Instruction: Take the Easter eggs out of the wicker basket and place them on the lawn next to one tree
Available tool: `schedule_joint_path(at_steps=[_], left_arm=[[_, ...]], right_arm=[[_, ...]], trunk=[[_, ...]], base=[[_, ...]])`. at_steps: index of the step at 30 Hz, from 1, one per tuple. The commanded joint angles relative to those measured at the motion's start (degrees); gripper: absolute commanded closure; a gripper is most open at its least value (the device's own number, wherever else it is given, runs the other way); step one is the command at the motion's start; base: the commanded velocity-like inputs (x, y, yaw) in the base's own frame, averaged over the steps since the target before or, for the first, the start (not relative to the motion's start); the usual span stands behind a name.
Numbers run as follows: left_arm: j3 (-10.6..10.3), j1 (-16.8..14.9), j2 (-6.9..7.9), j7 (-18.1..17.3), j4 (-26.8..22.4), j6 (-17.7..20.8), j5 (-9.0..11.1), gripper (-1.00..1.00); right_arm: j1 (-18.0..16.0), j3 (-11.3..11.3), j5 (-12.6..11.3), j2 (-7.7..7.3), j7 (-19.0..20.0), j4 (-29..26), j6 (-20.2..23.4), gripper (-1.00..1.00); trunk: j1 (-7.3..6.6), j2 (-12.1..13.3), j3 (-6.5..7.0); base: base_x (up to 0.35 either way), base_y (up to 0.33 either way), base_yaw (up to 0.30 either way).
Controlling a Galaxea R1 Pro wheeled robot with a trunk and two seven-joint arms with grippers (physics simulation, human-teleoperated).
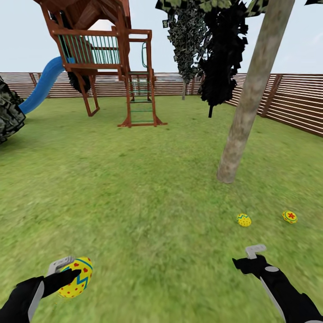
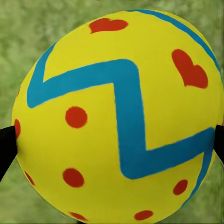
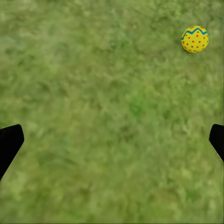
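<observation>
My left gripper [image 1: 71, 274] at the lower left is shut on a yellow Easter egg [image 1: 77, 277] with a teal zigzag, red dots and hearts; the same egg [image 2: 116, 116] sits between the dark fingertips in the left wrist view. Two more Easter eggs lie on the lawn [image 1: 148, 193] near the slanted pale trunk of the tree [image 1: 251, 96]: one with a zigzag [image 1: 244, 220], one with a red mark [image 1: 290, 216]. My right gripper [image 1: 247, 258] stands open and empty over grass, short of those eggs. An egg [image 3: 194, 39] shows in the right wrist view. The wicker basket is out of view.
A wooden playset [image 1: 105, 54] with a blue slide [image 1: 42, 87] stands at the back left. A slatted brown fence [image 1: 291, 105] runs along the back and right. Dark trees [image 1: 222, 54] hang at the back, and a dark shrub [image 1: 9, 112] sits at the left edge.
</observation>
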Motion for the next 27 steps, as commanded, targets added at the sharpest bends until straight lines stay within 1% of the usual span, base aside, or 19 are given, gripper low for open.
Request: schedule_joint_path(at_steps=[1, 2, 3, 6, 12, 13, 15, 16, 19, 27], left_arm=[[0.23, -0.05, -0.51, -0.39, -0.05, 0.35, -0.20, 1.00], [0.21, -0.05, -1.21, -0.37, -0.03, 0.34, -0.25, 1.00], [0.17, -0.05, -1.58, -0.33, 0.01, 0.34, -0.33, 1.00], [0.28, -0.05, -1.67, -0.31, 0.02, 0.34, -0.33, 1.00], [0.11, -0.05, -2.06, -0.30, -0.05, 0.38, -0.32, 1.00], [0.04, -0.05, -2.46, -0.28, -0.32, 0.41, -0.23, 1.00], [-0.02, -0.10, -3.84, -0.23, -0.89, 0.30, -0.13, 1.00], [-0.03, -0.15, -4.22, -0.22, -1.04, 0.26, -0.15, 1.00], [-0.04, -0.40, -4.46, -0.26, -1.18, 0.11, -0.20, 1.00], [0.17, -0.49, -4.27, -0.30, -0.72, 0.17, -0.26, 1.00]], right_arm=[[-0.02, 0.05, 0.50, -0.05, 0.16, -0.10, 0.33, -1.00], [-0.02, 0.07, 0.57, -0.05, 0.15, -0.05, 0.33, -1.00], [-0.02, 0.10, 0.64, -0.02, 0.14, 0.09, 0.29, -1.00], [-0.02, 0.35, 0.74, 0.33, 0.08, 0.88, 0.17, -1.00], [-0.02, 0.31, 0.68, 0.42, 0.05, 1.35, 0.19, -1.00], [-0.02, 0.35, 0.70, 0.44, 0.05, 1.42, 0.17, -1.00], [-0.02, 0.42, 0.76, 0.48, 0.05, 1.47, 0.16, -1.00], [-0.02, 0.36, 0.71, 0.44, 0.05, 1.48, 0.16, -1.00], [-0.02, 0.15, 0.58, 0.35, 0.05, 1.33, 0.16, -1.00], [-0.02, 0.20, 0.42, 0.41, 0.04, 1.29, 0.16, -1.00]], trunk=[[0.05, -0.06, -0.08], [0.05, -0.06, -0.08], [0.05, -0.06, -0.08], [0.05, -0.06, -0.08], [0.05, -0.06, -0.08], [0.05, -0.06, -0.08], [0.05, -0.06, -0.08], [0.05, -0.06, -0.08], [0.05, -0.06, -0.08], [0.05, -0.06, -0.08]], base=[[0.343, 0.000, 0.000], [0.343, 0.000, 0.000], [0.343, 0.000, 0.000], [0.343, 0.000, 0.000], [0.343, 0.000, 0.000], [0.343, 0.000, 0.000], [0.343, 0.000, 0.000], [0.343, 0.000, 0.000], [0.343, 0.000, 0.000], [0.343, 0.000, 0.000]])
